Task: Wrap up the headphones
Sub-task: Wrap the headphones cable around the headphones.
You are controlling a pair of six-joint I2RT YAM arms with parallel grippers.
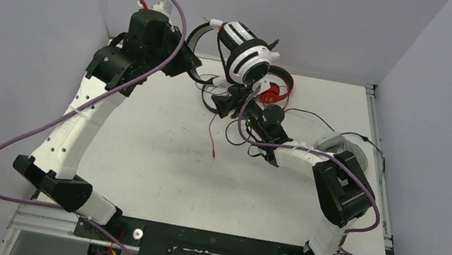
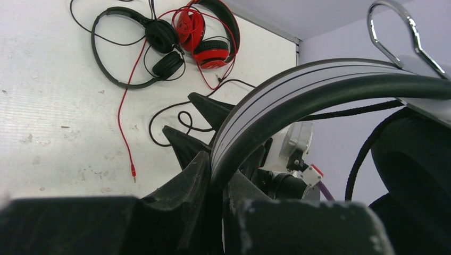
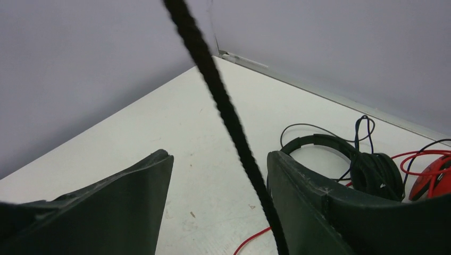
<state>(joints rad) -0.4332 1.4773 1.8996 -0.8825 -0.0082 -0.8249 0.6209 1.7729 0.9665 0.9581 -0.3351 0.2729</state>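
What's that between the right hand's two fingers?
A black braided cable hangs in the right hand's open gap; the right wrist view shows it.

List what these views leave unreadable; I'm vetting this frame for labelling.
Braided cable, right wrist view: both ends cut off by the frame edges; contact with the open right end effector unclear.
Light grey headphones, top view: mostly hidden behind the right arm.
Left end effector, left wrist view: blurred close-up, clamped on the white-and-black headphones.
Red headphones, right wrist view: cut off by the right edge.
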